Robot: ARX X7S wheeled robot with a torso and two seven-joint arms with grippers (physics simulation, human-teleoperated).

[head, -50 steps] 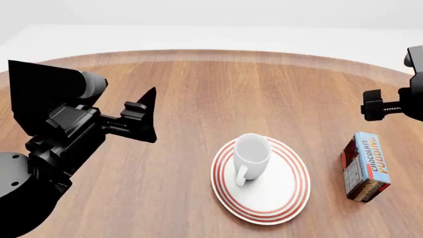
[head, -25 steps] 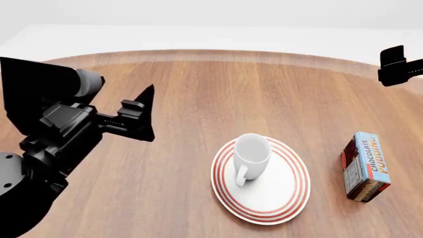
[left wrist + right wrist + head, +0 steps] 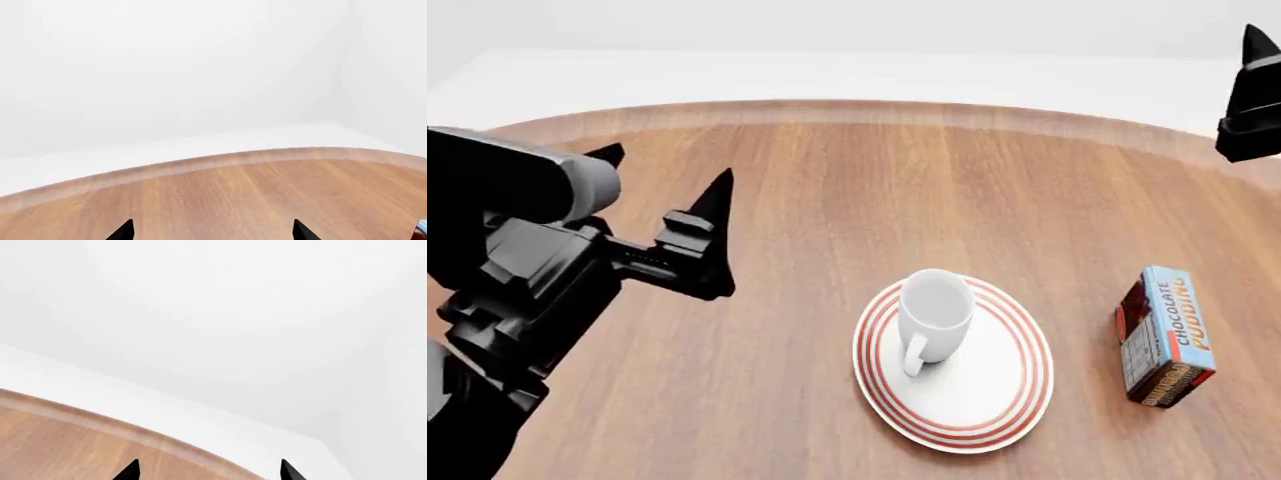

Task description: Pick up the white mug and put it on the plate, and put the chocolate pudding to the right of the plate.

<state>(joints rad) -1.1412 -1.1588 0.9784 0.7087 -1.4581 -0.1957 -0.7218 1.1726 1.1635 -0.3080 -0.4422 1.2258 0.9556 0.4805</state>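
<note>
The plate [image 3: 954,375] lies nearest on the wooden counter [image 3: 868,190], with the mug [image 3: 934,315] upright on its far left part, handle toward the near side. The pudding [image 3: 1164,335] stands on the counter to the right of the plate, apart from it. Farther off at the left, the left hand [image 3: 661,200] hangs above the counter, fingers apart and empty. The right hand [image 3: 208,472] is raised at the far right edge, fingers apart, holding nothing.

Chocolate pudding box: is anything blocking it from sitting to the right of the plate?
Nothing visible does. The chocolate pudding already lies to the right of the plate, with bare wooden table between them.
</note>
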